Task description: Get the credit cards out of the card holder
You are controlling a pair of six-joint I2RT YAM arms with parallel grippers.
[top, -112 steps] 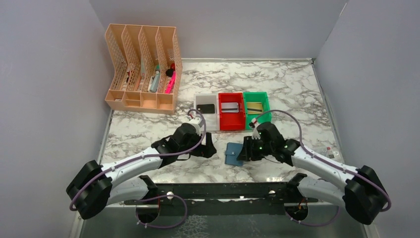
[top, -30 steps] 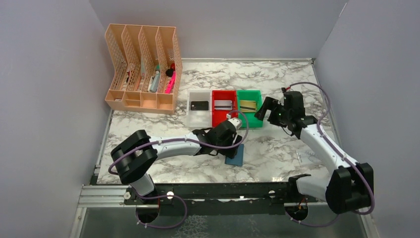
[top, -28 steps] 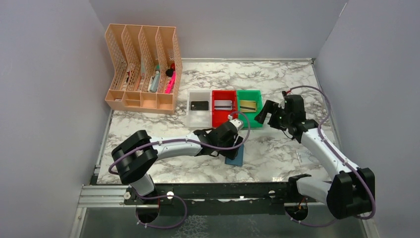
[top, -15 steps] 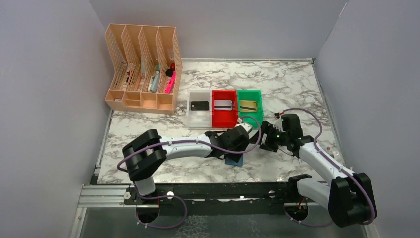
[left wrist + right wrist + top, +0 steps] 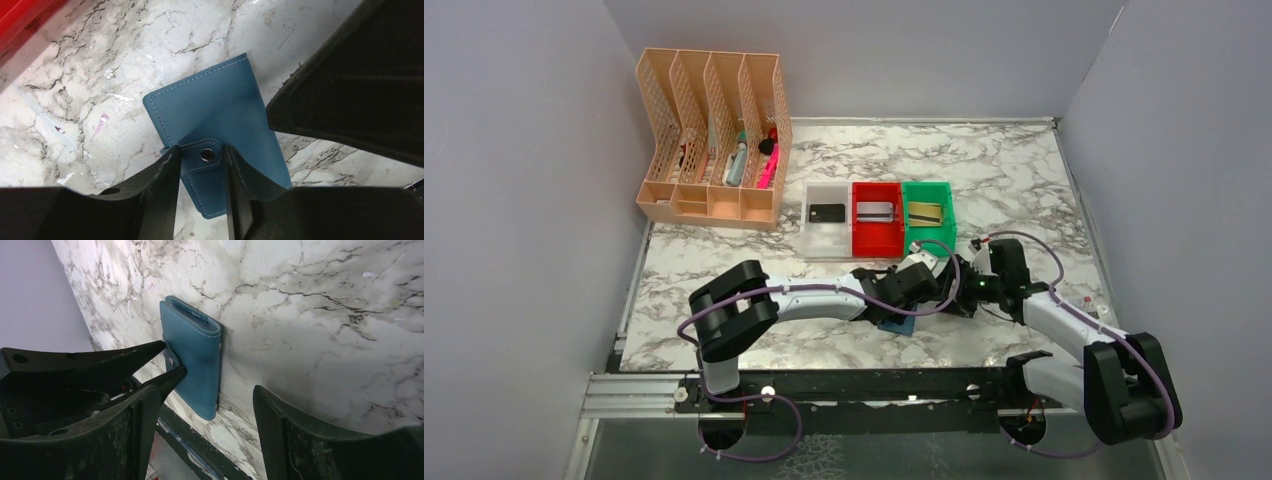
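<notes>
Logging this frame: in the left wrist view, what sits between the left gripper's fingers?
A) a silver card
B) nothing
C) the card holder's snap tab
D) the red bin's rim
C: the blue card holder lies closed, and its snap tab sits between the fingers of the left gripper, one on each side of it.
</notes>
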